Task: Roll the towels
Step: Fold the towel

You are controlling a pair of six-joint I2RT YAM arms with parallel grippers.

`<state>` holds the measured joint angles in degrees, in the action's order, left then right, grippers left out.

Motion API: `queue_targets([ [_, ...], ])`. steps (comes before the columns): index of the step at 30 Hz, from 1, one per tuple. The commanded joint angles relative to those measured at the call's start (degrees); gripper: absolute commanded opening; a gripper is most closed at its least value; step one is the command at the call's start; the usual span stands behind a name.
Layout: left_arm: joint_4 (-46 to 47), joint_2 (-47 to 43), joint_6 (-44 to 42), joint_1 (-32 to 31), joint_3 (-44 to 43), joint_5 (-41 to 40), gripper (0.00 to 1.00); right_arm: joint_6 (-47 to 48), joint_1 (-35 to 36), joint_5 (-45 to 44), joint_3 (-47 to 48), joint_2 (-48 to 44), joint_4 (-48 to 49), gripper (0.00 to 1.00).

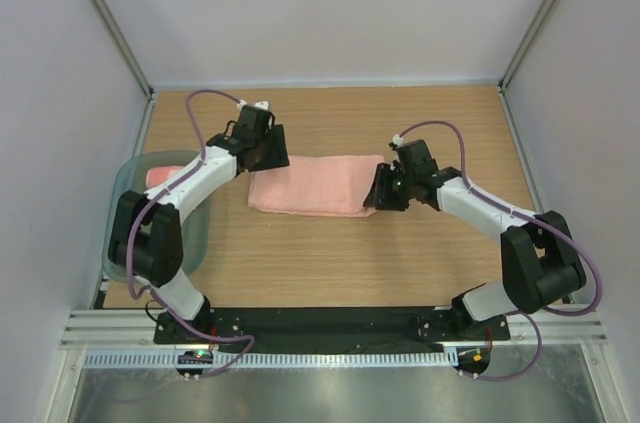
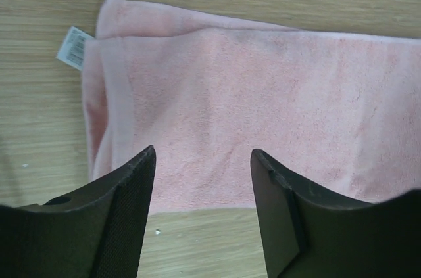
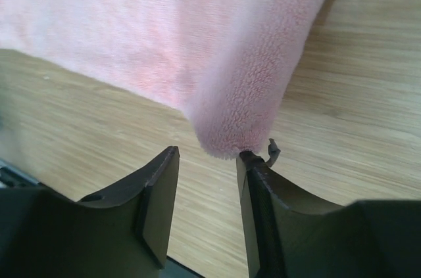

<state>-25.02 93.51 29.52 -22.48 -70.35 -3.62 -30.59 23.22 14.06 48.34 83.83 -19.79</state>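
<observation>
A: One towel (image 1: 315,186) is folded into a long strip and lies flat in the middle of the tabletop (image 1: 330,273). Not a single turn in it yet, I'd say.

B: Agreed, this looks like the very start of the roll. The left pincer (image 1: 266,158) hangs over the strip's left end, at the far corner. Its fingers (image 2: 125,219) are spread wide with nothing between them. Its own camera shows the cloth and a white label (image 2: 74,48) beyond the tips.

A: And the right pincer (image 1: 378,195)?

B: Down low at the opposite end, also apart, gripping nothing. From its wrist camera, the towel's rounded near corner sits right at the fingertips. One finger (image 3: 253,186) is touching it or just beside it, hard to call.

A: So what does the next move ask for?

B: My read is that one short end has to be pinched, lifted and turned over onto the strip. The other pincer would keep the cloth from sliding. Terry is soft, so the first turn must be tight or the roll goes slack.

A: There's a second towel (image 1: 160,176) in the tray (image 1: 200,233) over on the left, beside the left arm.

B: So there's plenty left to do, by my reckoning.
</observation>
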Motion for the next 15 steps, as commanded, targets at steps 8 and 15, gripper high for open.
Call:
queue_targets([
  [8, 1.64, 11.33, 1.77, -0.99, -6.73, 0.02, 0.53, -3.95, -0.19, 12.65, 4.04, 0.37, 4.76, 0.39],
  [15, 2.60, 16.35, 2.83, 0.50, -5.33, -0.25, 0.51, -5.44, -0.19, 15.64, 4.66, -0.69, 5.81, 0.45],
])
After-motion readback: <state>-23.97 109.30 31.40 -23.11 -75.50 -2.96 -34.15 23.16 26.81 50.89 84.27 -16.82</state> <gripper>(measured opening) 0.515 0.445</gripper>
